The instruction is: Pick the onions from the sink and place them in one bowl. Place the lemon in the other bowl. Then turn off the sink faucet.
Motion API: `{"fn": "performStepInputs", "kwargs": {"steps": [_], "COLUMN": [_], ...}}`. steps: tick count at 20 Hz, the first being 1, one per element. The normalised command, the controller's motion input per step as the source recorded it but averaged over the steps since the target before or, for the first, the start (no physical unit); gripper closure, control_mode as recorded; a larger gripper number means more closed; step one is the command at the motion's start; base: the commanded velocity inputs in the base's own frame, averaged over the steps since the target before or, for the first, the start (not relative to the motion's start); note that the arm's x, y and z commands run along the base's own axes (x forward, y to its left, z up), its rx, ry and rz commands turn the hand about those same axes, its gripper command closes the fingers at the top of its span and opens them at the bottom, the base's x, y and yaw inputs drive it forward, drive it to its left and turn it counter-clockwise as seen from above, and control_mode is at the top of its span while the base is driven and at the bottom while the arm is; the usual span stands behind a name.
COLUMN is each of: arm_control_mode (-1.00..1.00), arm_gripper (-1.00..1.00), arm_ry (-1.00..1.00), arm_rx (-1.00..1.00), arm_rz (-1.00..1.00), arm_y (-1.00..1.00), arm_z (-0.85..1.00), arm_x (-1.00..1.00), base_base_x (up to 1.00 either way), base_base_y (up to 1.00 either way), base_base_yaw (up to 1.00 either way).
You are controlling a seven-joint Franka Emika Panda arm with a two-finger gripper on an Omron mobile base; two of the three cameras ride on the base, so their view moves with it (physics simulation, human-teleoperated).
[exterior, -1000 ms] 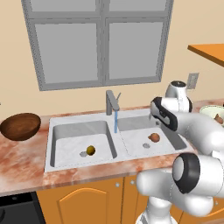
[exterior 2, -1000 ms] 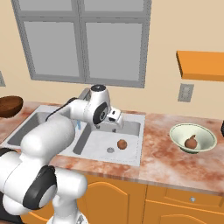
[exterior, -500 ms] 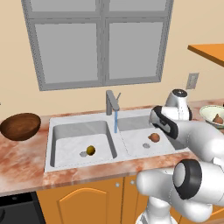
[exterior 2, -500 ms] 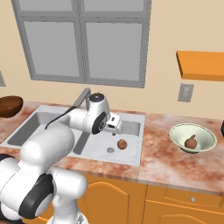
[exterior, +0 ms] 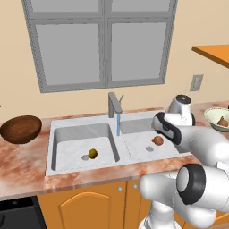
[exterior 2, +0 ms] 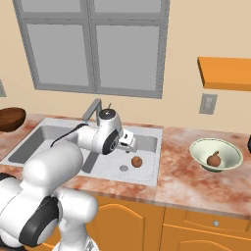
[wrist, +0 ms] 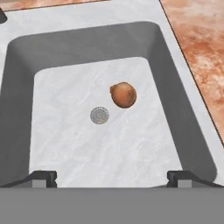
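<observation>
One reddish-brown onion (exterior: 157, 140) (exterior 2: 137, 161) (wrist: 123, 95) lies in the right basin of the sink (exterior: 80, 121) (exterior 2: 147, 131) (wrist: 87, 17), beside the round drain. My gripper (exterior: 159, 123) (exterior 2: 129, 140) (wrist: 111, 177) hangs open above that basin, the onion ahead of its fingertips and nothing between them. A second onion (exterior: 222, 121) (exterior 2: 213, 159) rests in the pale bowl (exterior: 210, 114) (exterior 2: 198, 156) on the right counter. The lemon (exterior: 92, 154) sits in the left basin. The dark wooden bowl (exterior: 20, 129) (exterior 2: 11, 117) stands on the left counter. Water runs from the faucet (exterior: 114, 104) (exterior 2: 91, 109).
Marbled brown counter surrounds the sink. A window is on the wall behind the faucet, and an orange shelf (exterior 2: 225, 72) hangs high on the right above a wall socket (exterior 2: 208, 103). The water stream (exterior: 118, 124) falls by the divider between the basins.
The hand has come down lower over the right basin, closer to the onion. Its jaws stay open. Onions, lemon and bowls have not moved.
</observation>
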Motion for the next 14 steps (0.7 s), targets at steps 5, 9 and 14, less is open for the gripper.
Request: {"fn": "performStepInputs", "kwargs": {"steps": [5,9,14], "arm_control_mode": [-1.00,-1.00,-1.00], "arm_gripper": [-1.00,-1.00,-1.00], "arm_ry": [0.11,0.14,0.06], "arm_rx": [0.00,0.00,0.00], "arm_rz": [-0.04,-0.05,-0.09], "arm_y": [0.00,0.00,-0.06], "arm_z": [-0.07,-0.09,-0.13], "arm_x": [0.20,0.20,0.10], "base_base_x": [0.00,0.00,0.00], "base_base_y": [0.00,0.00,0.00], "base_base_yaw": [0.00,0.00,0.00]}}
